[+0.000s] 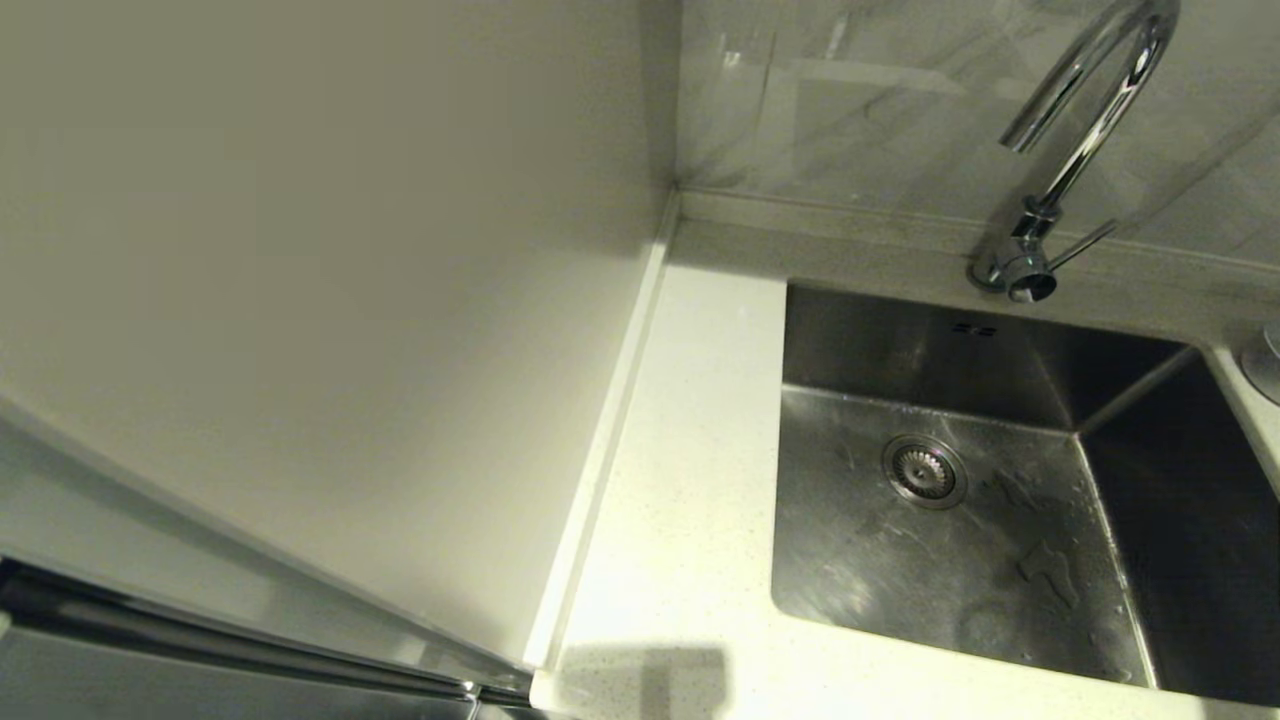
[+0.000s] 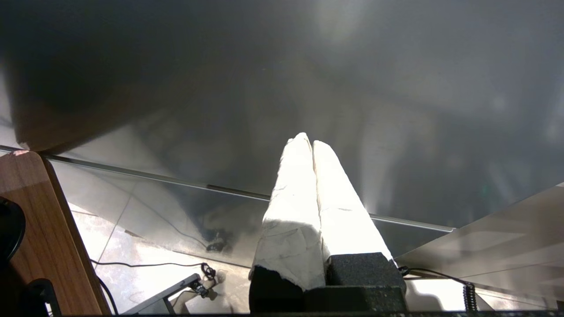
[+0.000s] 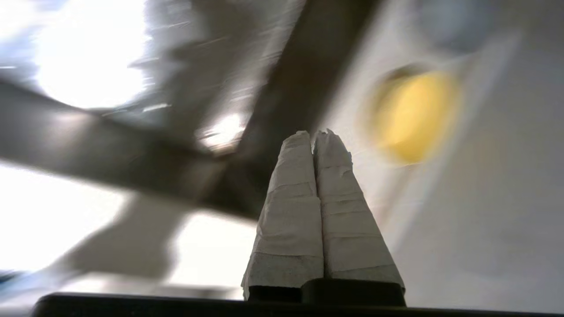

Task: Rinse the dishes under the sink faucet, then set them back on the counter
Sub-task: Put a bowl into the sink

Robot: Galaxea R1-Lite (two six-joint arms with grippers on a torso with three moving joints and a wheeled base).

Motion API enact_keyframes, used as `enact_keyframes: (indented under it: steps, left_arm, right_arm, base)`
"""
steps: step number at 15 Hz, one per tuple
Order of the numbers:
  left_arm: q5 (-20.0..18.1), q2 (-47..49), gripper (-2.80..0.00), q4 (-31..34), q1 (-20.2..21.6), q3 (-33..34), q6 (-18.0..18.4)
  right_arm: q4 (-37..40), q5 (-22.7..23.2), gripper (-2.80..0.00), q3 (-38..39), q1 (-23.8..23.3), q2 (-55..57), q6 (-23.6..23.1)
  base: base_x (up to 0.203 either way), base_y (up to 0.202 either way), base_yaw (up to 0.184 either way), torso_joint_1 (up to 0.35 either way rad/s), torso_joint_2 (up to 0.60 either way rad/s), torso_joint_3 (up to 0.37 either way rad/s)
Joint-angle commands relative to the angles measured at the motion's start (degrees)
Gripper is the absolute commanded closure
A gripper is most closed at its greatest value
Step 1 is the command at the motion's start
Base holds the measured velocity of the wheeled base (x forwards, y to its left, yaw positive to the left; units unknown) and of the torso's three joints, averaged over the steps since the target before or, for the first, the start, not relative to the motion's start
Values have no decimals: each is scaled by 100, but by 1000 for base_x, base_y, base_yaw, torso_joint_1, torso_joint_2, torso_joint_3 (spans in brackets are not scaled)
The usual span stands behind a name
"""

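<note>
Overhead, the sink (image 1: 960,500), faucet, counter and a large pale panel show (wrist views: both grippers' jaws closed), right gripper (image 3: 313,134) near a seemingly yellow bowl (image 3: 412,116).

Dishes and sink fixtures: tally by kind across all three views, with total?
Yellow-green dish: 1, blurred, right wrist view only
Pink or white dishes: 0 identifiable
Faucet: 1
Sink: 1
Strainer drain: 1
Hands: 2, left hand and right hand, both shut, holding nothing
Total: 6
</note>
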Motion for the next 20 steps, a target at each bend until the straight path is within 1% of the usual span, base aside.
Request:
enact_keyframes:
  steps: [1,3,4,6,7,9,11,12,15,16,17,20]
  left_arm:
    - [0,0,0,-2,1,18,-2]
    - [0,0,0,-2,1,18,-2]
    - [0,0,0,-2,1,18,-2]
    - [0,0,0,-2,1,18,-2]
    - [3,0,0,-2,1,18,-2]
    - [0,0,0,-2,1,18,-2]
    - [0,0,0,-2,1,18,-2]
    - [0,0,0,-2,1,18,-2]
    - [0,0,0,-2,1,18,-2]
    - [0,0,0,-2,1,18,-2]
    - [0,0,0,-2,1,18,-2]
    - [0,0,0,-2,1,18,-2]
  right_arm:
    - [350,698,0,-138,-248,355,655]
    - [404,921,0,-615,-255,752,1449]
    - [412,972,0,-855,-255,979,1752]
    - [406,976,0,-1316,-261,1352,2197]
    - [376,911,0,-1475,-276,1492,2286]
    - [36,477,0,-1559,-336,1601,2301]
    - [-188,241,0,-1576,-426,1768,2277]
    - [-224,155,0,-1606,-466,1854,2177]
    - [-416,145,0,-1746,-831,2248,1715]
    - [-432,163,0,-1828,-947,2384,1648]
    - [-441,167,-280,-1873,-1033,2501,1625]
    - [-514,288,-280,-2021,-1161,2814,1555]
  base:
    - [0,0,0,0,0,0]
    - [0,0,0,0,0,0]
    - [0,0,0,0,0,0]
    - [0,0,0,0,0,0]
    - [0,0,0,0,0,0]
    - [0,0,0,0,0,0]
    - [0,0,0,0,0,0]
    - [0,0,0,0,0,0]
    - [0,0,0,0,0,0]
    - [0,0,0,0,0,0]
    - [0,0,0,0,0,0]
    - [0,0,0,0,0,0]
